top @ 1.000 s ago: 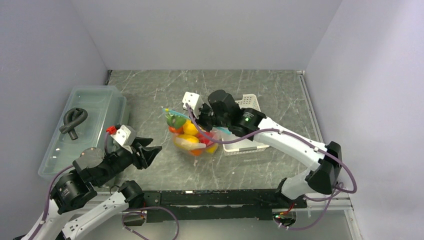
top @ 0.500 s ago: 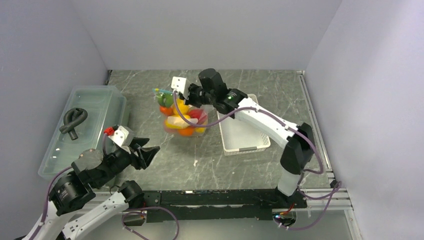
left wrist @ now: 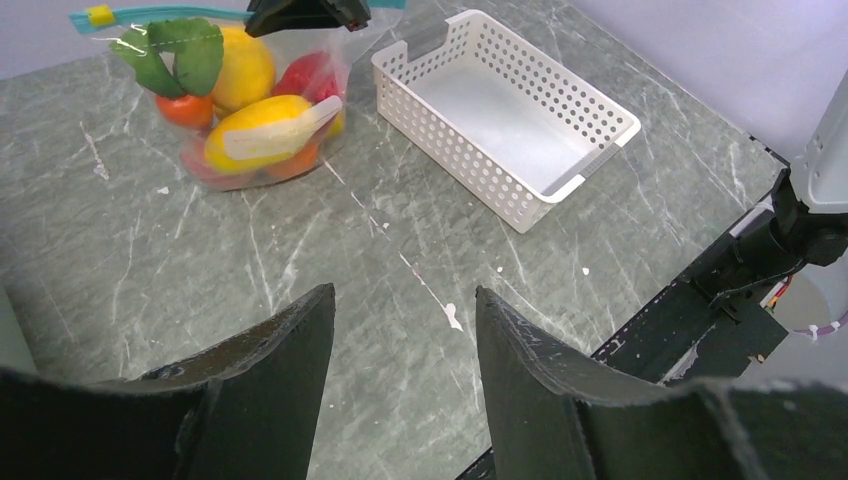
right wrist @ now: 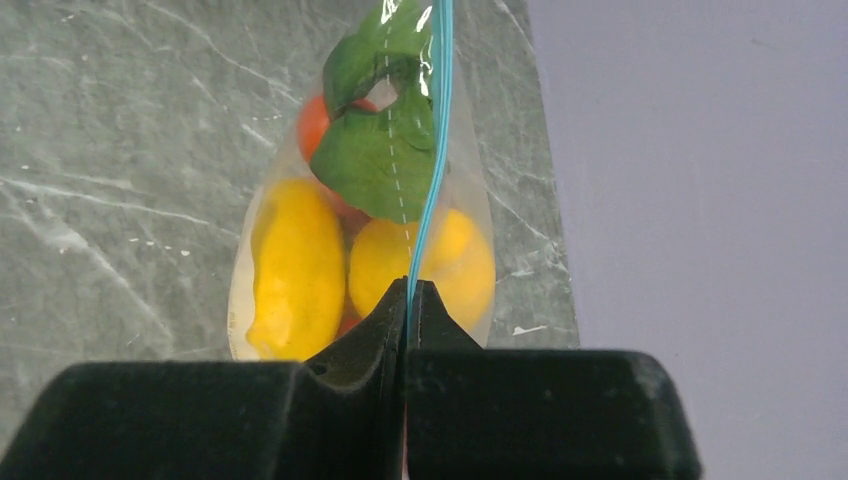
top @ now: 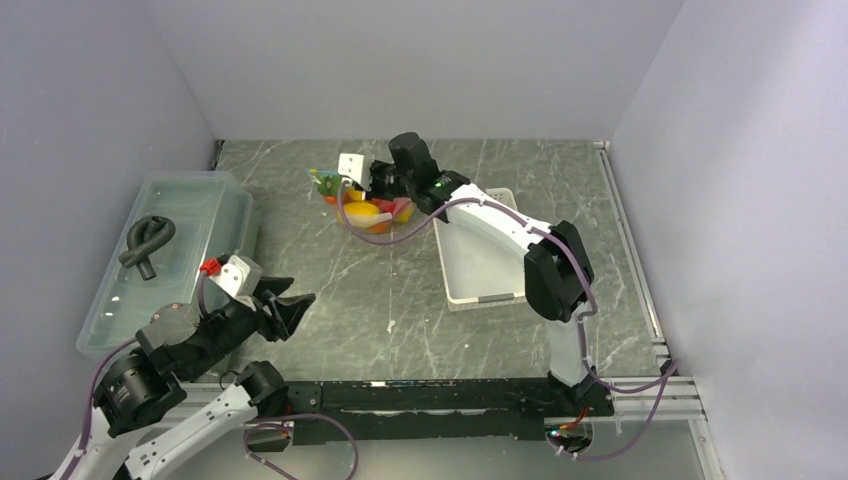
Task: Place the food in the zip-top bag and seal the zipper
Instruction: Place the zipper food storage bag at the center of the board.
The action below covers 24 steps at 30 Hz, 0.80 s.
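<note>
At the far middle of the counter (top: 350, 290), the bag (top: 372, 215) stands with its mouth up. My right gripper (right wrist: 410, 290) is clenched on the zipper (right wrist: 436, 150). In the right wrist view the teal strip runs straight out from between the pressed-together fingertips.

The food (left wrist: 240, 100) is all inside the bag. Through the plastic I see a green leaf (right wrist: 375, 150) at the top and a long yellow fruit (right wrist: 290, 270) beside a rounder yellow one (right wrist: 455, 255). There is something orange-red behind the leaf. From the left wrist view a red piece (left wrist: 310, 75) also shows on the side nearest the basket (left wrist: 455, 150).

The bag's bottom seems to rest on the counter, though I cannot be sure from these angles. A small yellow tab (left wrist: 98, 15) sits at the end of the zipper away from the right gripper.

The basket lies just to the right of the bag, close to it, with its long side running toward me.

My left gripper (left wrist: 400, 300) is spread apart and holds nothing. It hovers over bare counter at the near left, well apart from the bag.

Beside it along the left wall sits the lidded bin (top: 215, 200), with a coiled black hose (top: 147, 243) on it.
</note>
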Motion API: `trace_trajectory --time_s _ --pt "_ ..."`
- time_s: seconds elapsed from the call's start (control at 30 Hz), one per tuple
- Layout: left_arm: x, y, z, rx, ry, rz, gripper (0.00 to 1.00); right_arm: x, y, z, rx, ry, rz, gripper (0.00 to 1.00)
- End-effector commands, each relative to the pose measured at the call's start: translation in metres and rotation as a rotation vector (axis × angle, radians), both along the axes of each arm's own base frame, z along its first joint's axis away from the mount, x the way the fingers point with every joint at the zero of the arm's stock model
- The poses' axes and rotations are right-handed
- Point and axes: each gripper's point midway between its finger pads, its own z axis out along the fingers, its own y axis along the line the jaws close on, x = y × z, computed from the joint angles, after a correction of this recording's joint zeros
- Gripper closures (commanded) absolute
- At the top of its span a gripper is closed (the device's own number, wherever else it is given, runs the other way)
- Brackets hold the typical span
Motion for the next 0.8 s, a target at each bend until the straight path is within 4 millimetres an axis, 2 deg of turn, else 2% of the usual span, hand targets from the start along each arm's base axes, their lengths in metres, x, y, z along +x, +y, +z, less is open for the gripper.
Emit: trace_trajectory --time_s 0.0,0.3,0.47,0.67,0.77 --pt "0.001 0.004 0.011 -0.039 -0.021 0.024 0.42 -0.022 0.011 0.026 0.086 -0.083 0.119 1.0" --pt "0.003 0.0 0.008 -0.021 -0.015 0.015 0.42 -0.091 -0.004 -0.038 -0.015 0.053 0.19 1.0" --pt "0.006 -0.002 0.007 -0.012 -0.009 0.017 0.41 -0.121 -0.014 -0.061 -0.043 0.101 0.212 1.0" --pt "0.007 -0.005 0.004 0.001 0.002 0.011 0.41 -0.152 -0.022 -0.078 -0.064 0.146 0.219 0.86" --pt "0.008 -0.007 0.003 0.004 0.009 0.009 0.41 -0.161 -0.022 -0.073 -0.029 0.167 0.207 0.75"
